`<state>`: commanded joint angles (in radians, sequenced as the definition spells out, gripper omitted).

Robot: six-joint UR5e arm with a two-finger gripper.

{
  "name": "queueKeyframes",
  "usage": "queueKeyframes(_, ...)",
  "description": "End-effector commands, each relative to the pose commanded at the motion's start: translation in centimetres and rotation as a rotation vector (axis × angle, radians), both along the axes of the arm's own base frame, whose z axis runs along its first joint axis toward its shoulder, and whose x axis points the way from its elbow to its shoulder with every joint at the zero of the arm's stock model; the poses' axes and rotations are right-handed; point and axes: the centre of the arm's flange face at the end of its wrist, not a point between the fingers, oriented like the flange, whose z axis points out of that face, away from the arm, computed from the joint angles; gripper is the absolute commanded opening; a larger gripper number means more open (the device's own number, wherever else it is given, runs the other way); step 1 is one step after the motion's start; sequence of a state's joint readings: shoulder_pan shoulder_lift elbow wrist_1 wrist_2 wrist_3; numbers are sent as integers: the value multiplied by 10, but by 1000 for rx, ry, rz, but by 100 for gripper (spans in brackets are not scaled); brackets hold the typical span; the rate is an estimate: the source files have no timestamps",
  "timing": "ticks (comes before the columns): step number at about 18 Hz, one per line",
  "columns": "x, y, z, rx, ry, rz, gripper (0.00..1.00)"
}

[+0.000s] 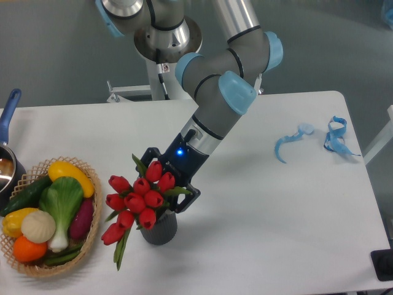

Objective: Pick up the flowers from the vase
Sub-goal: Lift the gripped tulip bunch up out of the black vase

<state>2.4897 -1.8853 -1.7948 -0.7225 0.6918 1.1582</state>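
Observation:
The flowers (pixel 138 200) are a bunch of red tulip buds with green leaves, standing in the vase (pixel 159 229), a short dark grey ribbed cylinder near the table's front. My gripper (pixel 167 184) reaches down behind the bunch from the upper right. Its dark fingers (pixel 189 198) stand open on either side of the rear buds and stems. The buds hide the fingertips in part, so contact with the stems cannot be made out.
A wicker basket (pixel 92 236) of vegetables sits at the front left, close to the drooping buds. A pot with a blue handle (pixel 7 117) stands at the left edge. Blue ribbon scraps (pixel 336 136) lie at the right.

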Motion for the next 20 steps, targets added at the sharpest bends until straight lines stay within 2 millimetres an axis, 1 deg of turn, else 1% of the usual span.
queueKeyframes(1,0,0,1,2,0,0,30)
queueKeyframes(7,-7,-5,5,14,-4,12,30)
queueKeyframes(8,-6,-5,9,20,-2,13,30)
queueKeyframes(9,-5,-6,19,25,0,22,30)
queueKeyframes(13,-2,-3,72,66,-40,85,30)
queueKeyframes(16,0,-4,106,105,-55,107,30)
queueKeyframes(20,-2,-7,144,143,-45,133,30)
